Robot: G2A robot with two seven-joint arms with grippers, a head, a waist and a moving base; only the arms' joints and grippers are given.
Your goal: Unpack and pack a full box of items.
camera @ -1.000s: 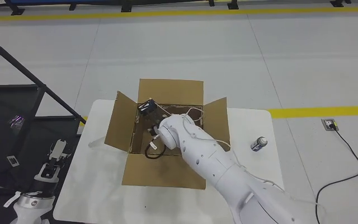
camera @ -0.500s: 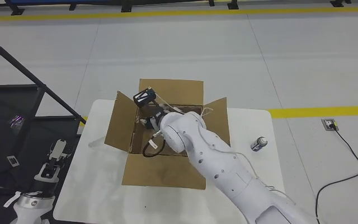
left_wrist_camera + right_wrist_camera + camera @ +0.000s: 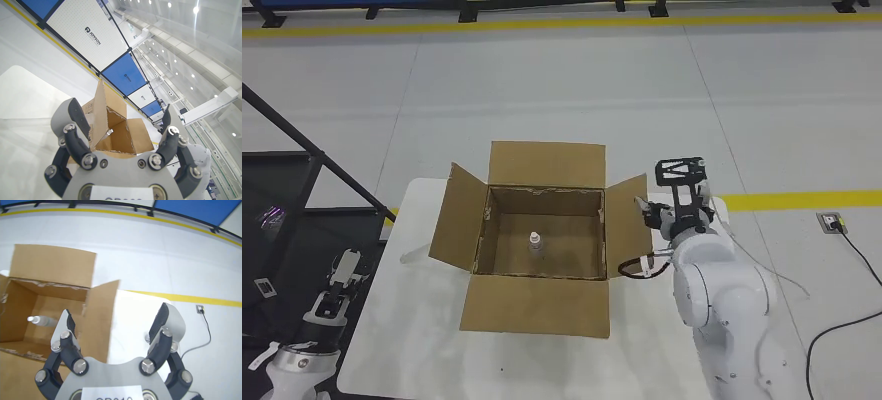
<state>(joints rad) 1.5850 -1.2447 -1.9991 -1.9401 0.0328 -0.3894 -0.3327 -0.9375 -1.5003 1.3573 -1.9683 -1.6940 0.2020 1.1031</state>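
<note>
The open cardboard box (image 3: 542, 165) stands mid-table with all flaps out. A small clear bottle with a white cap (image 3: 535, 242) stands on its floor, also visible as the bottle (image 3: 40, 321) and as a cap tip (image 3: 109, 132). My right gripper (image 3: 682, 170) hangs open and holds nothing, above the table just beyond the box's right flap (image 3: 628, 215); its fingers (image 3: 160, 321) spread wide over the white table (image 3: 132, 317). My left gripper (image 3: 345, 268) sits low off the table's left edge, open (image 3: 122, 117) and pointed at the box (image 3: 117, 121).
The white table (image 3: 412, 330) has bare room left of and in front of the box. A black frame (image 3: 282, 130) stands to the left. On the floor to the right lie a wall socket (image 3: 830, 222) and a cable (image 3: 206, 332).
My right arm has come up out of the box and swung right past the right flap. The bottle on the box floor is now uncovered, and the can on the table is hidden behind the arm.
</note>
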